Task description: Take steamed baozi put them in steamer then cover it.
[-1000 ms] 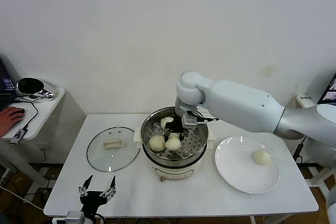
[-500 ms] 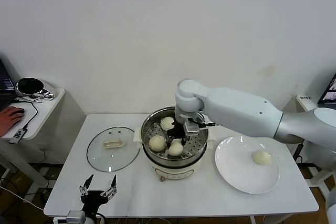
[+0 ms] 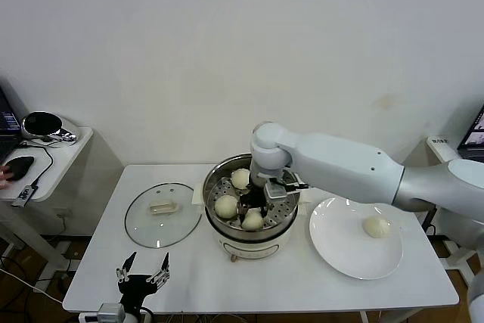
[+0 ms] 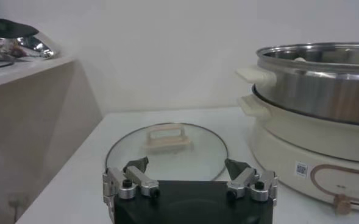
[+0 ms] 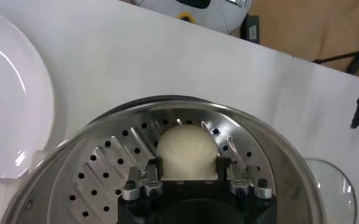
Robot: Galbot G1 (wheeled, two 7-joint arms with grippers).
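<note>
Lowering right end effector [image 3: 255,203] — baozi [image 3: 252,219] on tray, jaws parting

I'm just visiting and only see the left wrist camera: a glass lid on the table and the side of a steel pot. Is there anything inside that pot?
Observer: Yes. Three baozi sit on the perforated tray inside the steamer.
Operator: Where is the other arm?
Observer: The right gripper is down inside the steamer, right at the front bun.
Operator: Any buns not in yet?
Observer: One. The fourth baozi lies on a white plate, on the table to the steamer's right.
</note>
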